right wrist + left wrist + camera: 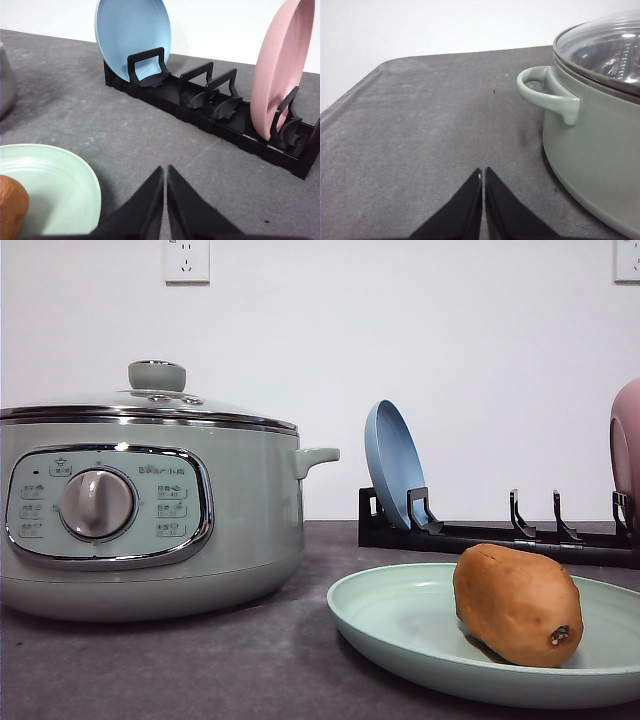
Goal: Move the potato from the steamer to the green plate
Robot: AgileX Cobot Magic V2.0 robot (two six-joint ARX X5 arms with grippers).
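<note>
Potato (517, 605) lies on its side in the green plate (400, 625), right of the plate's centre, small dark spot on the end toward the camera. Plate sits flat on the dark grey table (200, 670), front right. In the right wrist view an orange edge of the potato (11, 205) shows on the plate (60, 185).

Steamer (150, 510) stands at left, well apart from the plate, glass lid (150, 400) on with its knob upright, dial panel facing the camera, side handle (318, 456) pointing toward the black rack (500, 535).

Rack runs along the back right of the table: 1 blue plate (393, 465) on edge at its left end, 1 pink dish (627, 445) on edge at its right end, the slots between them unfilled.

Left gripper (483, 172): fingers pressed together at the tips, nothing between them, low over bare table just beside the steamer's handle (545, 92).

Right gripper (165, 170): fingertips closed against each other, nothing held, over the table between green plate and rack
</note>
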